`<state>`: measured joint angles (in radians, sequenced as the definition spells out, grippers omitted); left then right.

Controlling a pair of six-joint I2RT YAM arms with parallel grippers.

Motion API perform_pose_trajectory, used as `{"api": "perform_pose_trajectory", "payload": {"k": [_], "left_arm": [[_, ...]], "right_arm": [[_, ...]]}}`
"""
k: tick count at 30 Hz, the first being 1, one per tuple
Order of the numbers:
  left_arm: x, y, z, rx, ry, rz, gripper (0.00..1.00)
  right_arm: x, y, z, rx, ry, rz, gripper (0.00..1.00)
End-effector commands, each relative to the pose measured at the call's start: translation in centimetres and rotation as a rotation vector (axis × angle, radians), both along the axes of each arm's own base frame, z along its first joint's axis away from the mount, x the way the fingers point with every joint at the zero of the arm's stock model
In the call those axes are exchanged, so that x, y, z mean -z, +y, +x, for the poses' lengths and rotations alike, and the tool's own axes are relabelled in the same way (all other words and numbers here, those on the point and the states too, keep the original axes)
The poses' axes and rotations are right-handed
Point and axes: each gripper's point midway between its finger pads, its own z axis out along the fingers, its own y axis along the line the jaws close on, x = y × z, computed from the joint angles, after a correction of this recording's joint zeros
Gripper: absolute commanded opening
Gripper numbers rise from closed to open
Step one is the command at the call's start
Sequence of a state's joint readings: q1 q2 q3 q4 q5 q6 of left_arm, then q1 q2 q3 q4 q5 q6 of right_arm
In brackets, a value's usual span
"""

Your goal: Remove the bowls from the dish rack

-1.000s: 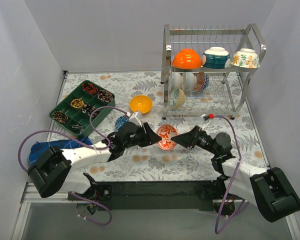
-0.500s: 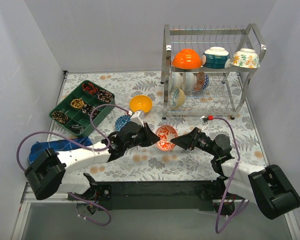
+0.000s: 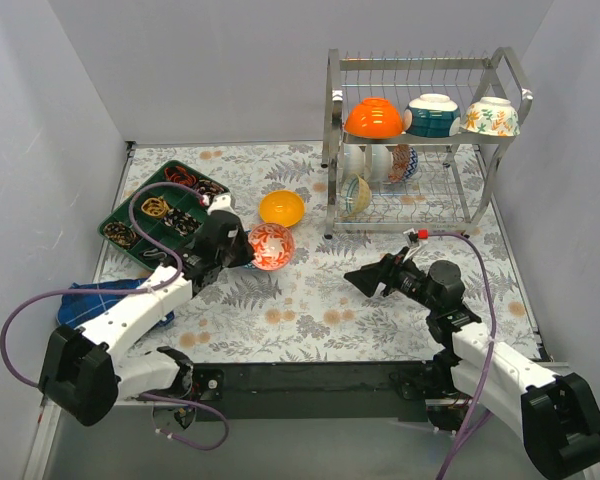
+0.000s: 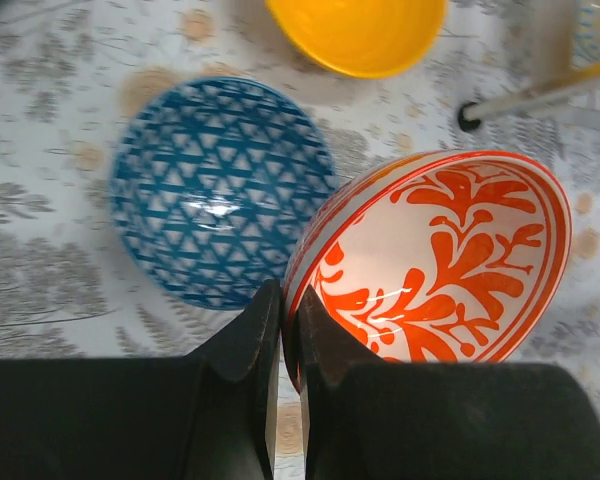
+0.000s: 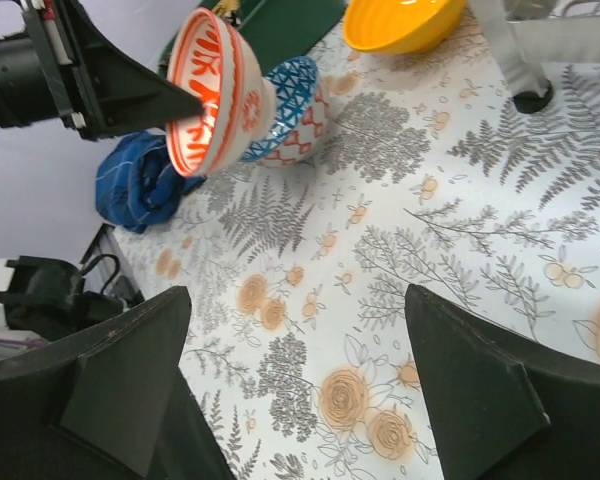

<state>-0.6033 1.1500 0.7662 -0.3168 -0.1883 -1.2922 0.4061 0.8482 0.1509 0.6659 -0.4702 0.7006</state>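
Observation:
My left gripper (image 3: 248, 250) (image 4: 288, 320) is shut on the rim of a red-patterned bowl (image 3: 272, 246) (image 4: 440, 270). It holds the bowl tilted well above the table, beside a blue-patterned bowl (image 4: 220, 190) and near a yellow bowl (image 3: 281, 208) (image 4: 360, 30). My right gripper (image 3: 365, 278) (image 5: 300, 340) is open and empty over the table's middle. The chrome dish rack (image 3: 332, 150) stands at the back right. Its upper tier holds an orange bowl (image 3: 373, 118), a teal bowl (image 3: 432, 115) and a floral bowl (image 3: 490, 117). The lower tier holds several more bowls (image 3: 380, 162).
A green compartment tray (image 3: 123, 215) with small items sits at the back left. A blue cloth (image 3: 80, 300) (image 5: 140, 185) lies at the front left. One foot of the rack (image 5: 532, 98) stands close to the yellow bowl.
My left gripper has carried the red-patterned bowl from the table's middle to the left, next to the blue and yellow bowls. The right gripper has come away from the bowl and stays open.

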Motion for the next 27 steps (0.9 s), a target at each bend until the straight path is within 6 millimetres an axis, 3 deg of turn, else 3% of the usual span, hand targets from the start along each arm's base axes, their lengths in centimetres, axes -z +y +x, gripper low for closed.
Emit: {"api": "perform_pose_trajectory", "payload": {"k": [1,7,16,24,27], "left_arm": [[-1.3,3.9,1.3,-0.029,0.018,0.086,0.0],[0.6,6.0,2.5,-0.038,0.085,0.093,0.0],[2.0,5.4,3.9,0.006,0.132,0.058,0.01],[2.5,5.3,4.4,0.02,0.14,0.044,0.24],[2.8,5.3,4.4,0.022,0.148,0.046,0.29]], "right_arm": [[0.0,-0.9,1.3,0.061,-0.048,-0.093,0.96],[0.3,-1.1,1.2,0.062,-0.047,-0.103,0.96],[0.3,-1.3,1.4,0.071,-0.059,-0.126,0.96],[0.7,-1.4,1.6,0.083,-0.054,-0.137,0.96],[0.8,-1.5,1.7,0.087,-0.054,-0.141,0.96]]}}
